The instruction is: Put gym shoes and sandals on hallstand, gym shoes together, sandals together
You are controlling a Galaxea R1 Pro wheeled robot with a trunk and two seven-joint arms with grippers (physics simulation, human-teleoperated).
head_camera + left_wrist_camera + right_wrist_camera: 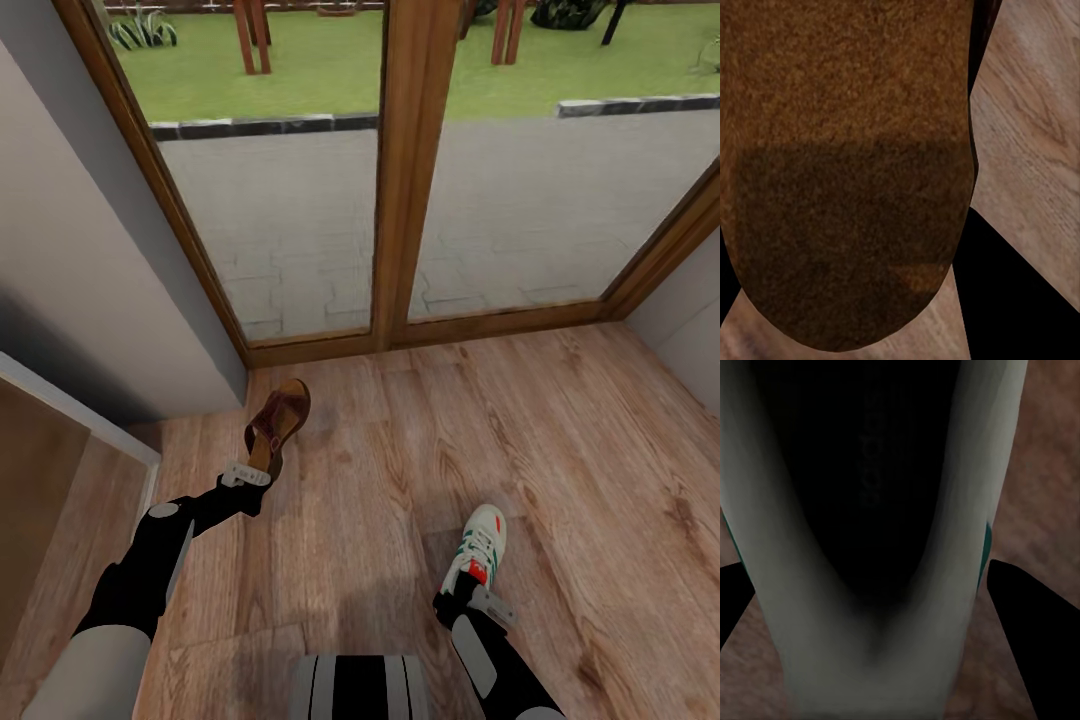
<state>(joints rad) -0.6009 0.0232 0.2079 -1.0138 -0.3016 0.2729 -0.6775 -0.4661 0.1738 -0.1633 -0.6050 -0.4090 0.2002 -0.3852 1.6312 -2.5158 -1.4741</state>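
left pincer: we have it at the heel end of one sandal, near-left in the head view. Looks clamped on the heel, though the fingers themselves are hard to make out.
sandal: toe points far, toward the glass doors. Left wrist view shows its brown sole/insole surface up close with floor planks beside it. We can't tell if it is lifted or resting on the corridor floor.
right pincer: at the heel of one gym shoe, near-right. Appears closed on the heel rim. Right wrist view looks straight into the shoe's dark opening, dark fingers either side.
other shoes: second sandal and second gym shoe, location unknown to us.
hallstand: whereabouts unknown too, so we judge a turn and drive are needed before placing.
risk 1: heel-only grips, so either shoe may pivot or slip out when the base swings.
risk 2: carried toes hang low and could drag on the floor or clip the left wall.
risk 3: placing one of each now, pairs may end up split on the rack.
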